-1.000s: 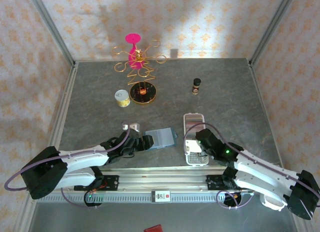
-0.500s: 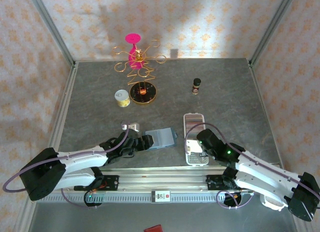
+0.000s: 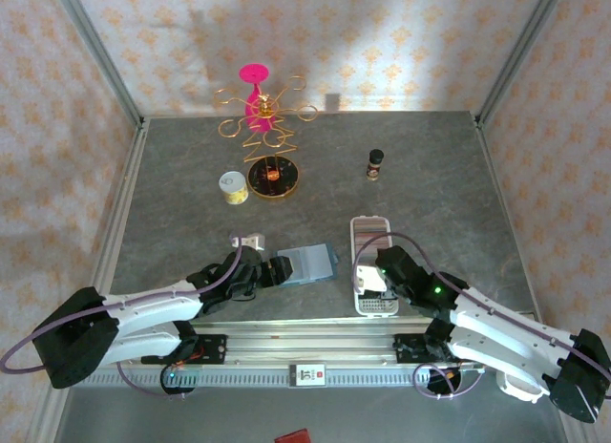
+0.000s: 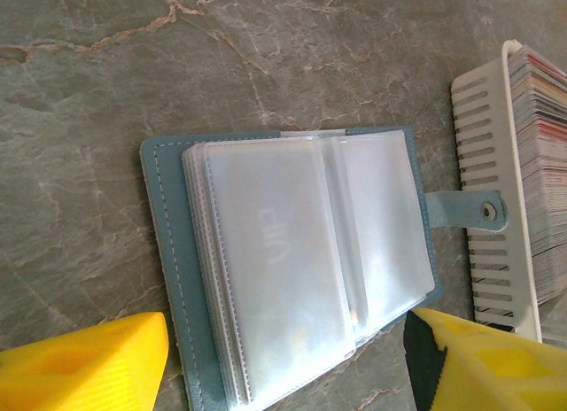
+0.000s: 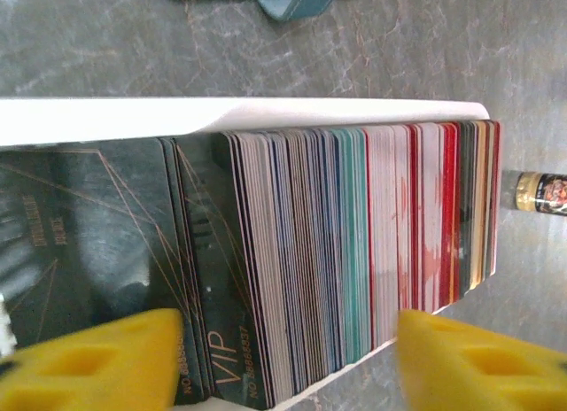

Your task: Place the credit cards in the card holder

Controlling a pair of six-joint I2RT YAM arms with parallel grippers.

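Right gripper (image 5: 283, 340) released over thin plastic credit cards (image 5: 354, 252) upright in white slotted tray (image 5: 221, 110); row runs jaw to jaw. Left gripper (image 4: 283, 327) released above open teal card holder (image 4: 292, 252).

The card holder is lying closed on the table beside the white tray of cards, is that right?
Not closed. The card holder lies open on the table, its clear sleeves facing up, beside the white tray of cards; the left wrist view shows it.
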